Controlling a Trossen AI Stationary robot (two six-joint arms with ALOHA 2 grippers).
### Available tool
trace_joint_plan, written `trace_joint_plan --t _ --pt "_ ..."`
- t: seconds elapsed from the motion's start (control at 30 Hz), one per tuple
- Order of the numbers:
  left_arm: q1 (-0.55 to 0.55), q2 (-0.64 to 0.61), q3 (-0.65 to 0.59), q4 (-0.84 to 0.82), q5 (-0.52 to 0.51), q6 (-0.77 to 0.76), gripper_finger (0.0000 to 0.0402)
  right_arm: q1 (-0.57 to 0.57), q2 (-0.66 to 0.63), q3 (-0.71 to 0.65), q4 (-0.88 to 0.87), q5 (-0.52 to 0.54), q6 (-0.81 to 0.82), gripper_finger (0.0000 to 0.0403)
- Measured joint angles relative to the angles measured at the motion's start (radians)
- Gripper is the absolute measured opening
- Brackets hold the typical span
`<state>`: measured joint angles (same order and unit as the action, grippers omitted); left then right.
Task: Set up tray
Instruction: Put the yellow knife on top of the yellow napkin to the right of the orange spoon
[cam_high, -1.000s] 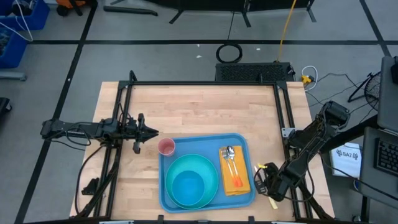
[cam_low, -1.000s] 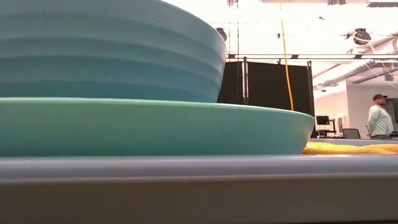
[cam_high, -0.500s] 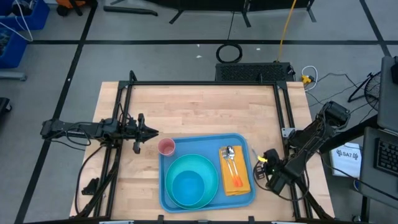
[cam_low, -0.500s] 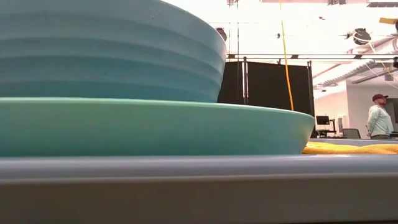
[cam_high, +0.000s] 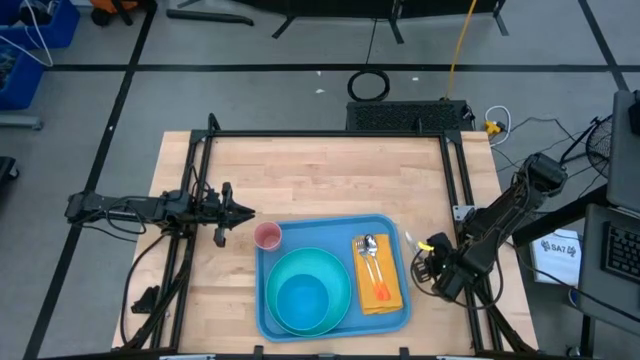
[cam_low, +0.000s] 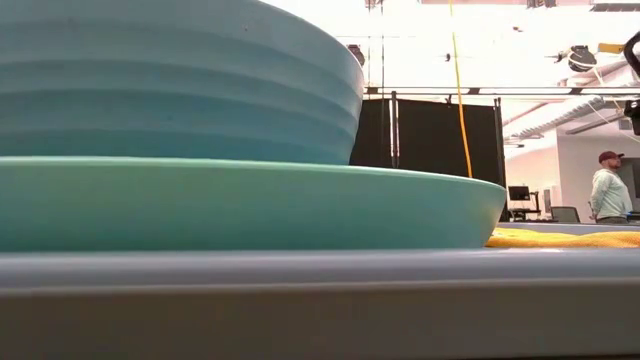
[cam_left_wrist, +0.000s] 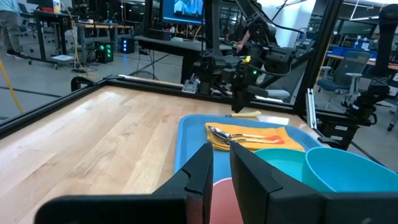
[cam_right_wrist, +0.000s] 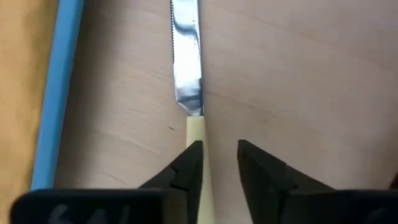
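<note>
Knife now lies on the table beside the tray; my right gripper has just parted. It still needs placing on the tray.

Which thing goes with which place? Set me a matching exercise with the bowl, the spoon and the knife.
Things:
1. bowl
2. spoon
3. knife

Places:
a. on the bare table, beside the tray
b. on the plate
c. on the napkin

Pairs: 1-b, 2-c, 3-a
</note>
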<state>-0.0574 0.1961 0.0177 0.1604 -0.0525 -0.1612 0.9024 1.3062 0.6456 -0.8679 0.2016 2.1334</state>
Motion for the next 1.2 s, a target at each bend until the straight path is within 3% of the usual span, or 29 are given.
trace_joint_plan --t 0.3,0.77,0.93,1.2 --pt "0.000 0.000 0.000 0.000 0.000 0.000 0.0058 -0.024 -0.003 -0.001 0.173 -0.050 -0.037 0.0139" --pt "0.000 0.000 0.000 0.000 0.000 0.000 0.0058 -0.026 -0.035 0.001 0.296 -0.078 -0.061 0.0128" --pt "0.000 0.000 0.000 0.000 0.000 0.000 0.0058 -0.026 0.007 0.002 0.299 -0.199 -0.079 0.0128" --pt "0.000 0.000 0.000 0.000 0.000 0.000 0.0058 -0.026 0.077 0.007 0.324 -0.207 -0.060 0.0122"
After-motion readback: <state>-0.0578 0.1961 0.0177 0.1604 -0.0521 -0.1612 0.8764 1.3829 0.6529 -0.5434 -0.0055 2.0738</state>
